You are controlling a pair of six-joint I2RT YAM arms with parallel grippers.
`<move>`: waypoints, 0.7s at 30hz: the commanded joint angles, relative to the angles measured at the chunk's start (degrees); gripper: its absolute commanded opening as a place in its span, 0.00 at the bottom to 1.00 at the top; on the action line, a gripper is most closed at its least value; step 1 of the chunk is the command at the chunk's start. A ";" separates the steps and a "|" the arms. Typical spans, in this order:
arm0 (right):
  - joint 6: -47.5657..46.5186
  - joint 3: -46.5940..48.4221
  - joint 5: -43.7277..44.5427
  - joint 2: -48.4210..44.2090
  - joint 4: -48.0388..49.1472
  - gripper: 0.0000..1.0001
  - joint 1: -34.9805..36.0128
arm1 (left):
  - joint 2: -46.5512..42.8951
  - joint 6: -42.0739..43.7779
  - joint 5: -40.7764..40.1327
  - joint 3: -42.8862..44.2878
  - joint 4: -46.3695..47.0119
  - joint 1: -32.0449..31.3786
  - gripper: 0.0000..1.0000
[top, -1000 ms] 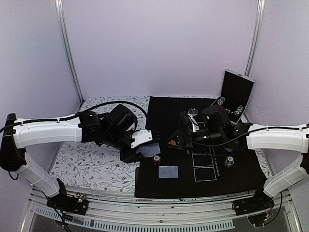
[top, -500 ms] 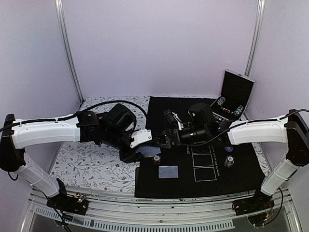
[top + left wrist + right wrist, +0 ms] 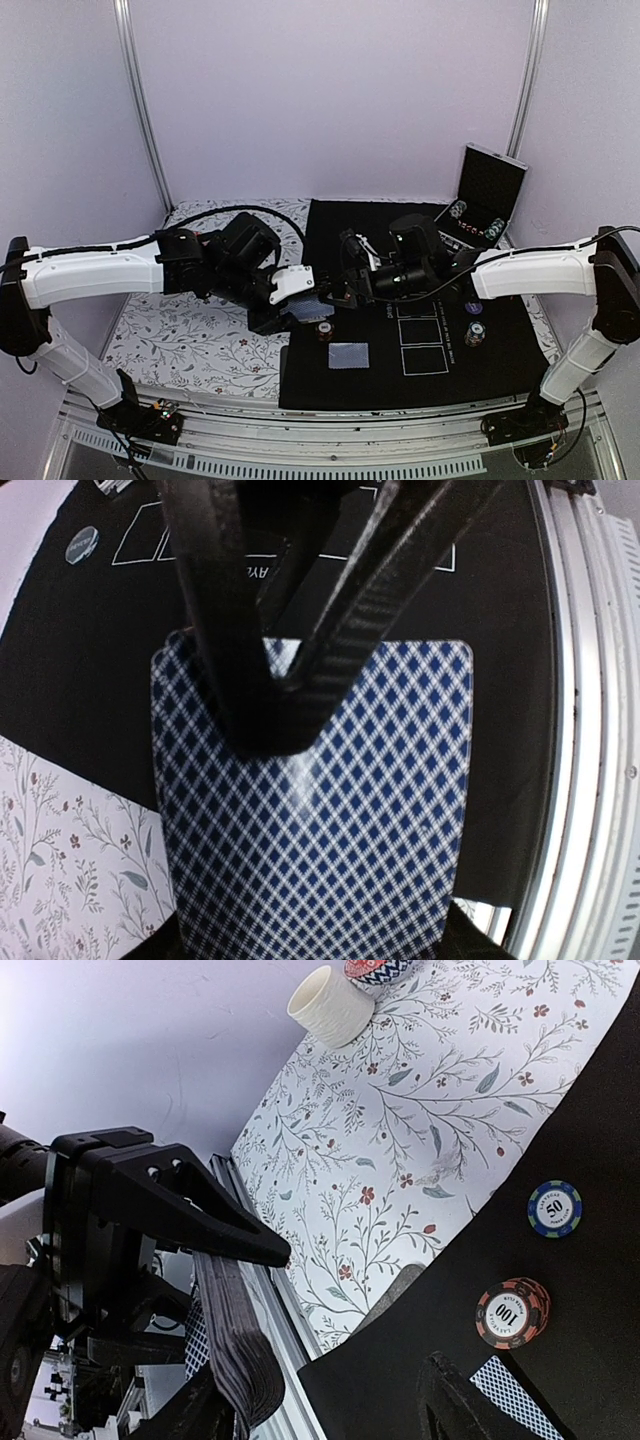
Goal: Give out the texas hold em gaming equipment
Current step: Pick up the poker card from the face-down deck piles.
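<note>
- While the deck of cards (image 3: 330,820) sits clamped in the left tool (image 3: 298,300) above the near left part of the black mat (image 3: 340,230), distribution is judged barely begun.
- Reaching in from the other side, the right tool (image 3: 285,700) has its fingers laid on the top card's back; whether they pinch it cannot be told.
- One dealt card (image 3: 348,355) lies face down on the mat, with a red chip stack (image 3: 325,331) just beside it.
- Nearby, the outlined boxes (image 3: 421,345) show no cards; filling them is judged outstanding.
- To their right lie further chips (image 3: 473,335); more sit in the open case (image 3: 490,190) at the rear.
</note>
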 commanded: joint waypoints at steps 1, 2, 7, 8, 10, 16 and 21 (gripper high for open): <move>-0.99 -0.13 1.99 -3.26 -2.79 0.59 0.24 | -1.88 0.39 0.77 -0.63 1.37 0.68 0.56; -1.20 -0.08 2.26 -3.50 -3.47 0.58 0.23 | -1.90 0.44 0.70 -0.68 1.37 0.69 0.56; -1.31 0.08 1.94 -4.05 -3.85 0.50 0.20 | -1.90 0.45 0.73 -0.71 1.37 0.68 0.56; -1.31 0.20 1.66 -3.94 -3.81 0.47 0.21 | -1.90 0.48 0.68 -0.72 1.37 0.69 0.56; -1.19 0.46 0.81 -3.77 -3.49 0.42 0.23 | -1.85 0.51 0.52 -0.72 1.37 0.67 0.56; 0.07 0.84 -3.80 -2.21 -0.05 0.43 0.47 | -1.64 0.46 0.43 -0.81 1.37 0.65 0.56; 0.10 2.95 -3.54 1.70 0.22 0.52 1.67 | -1.67 0.48 0.54 -0.72 1.37 0.66 0.56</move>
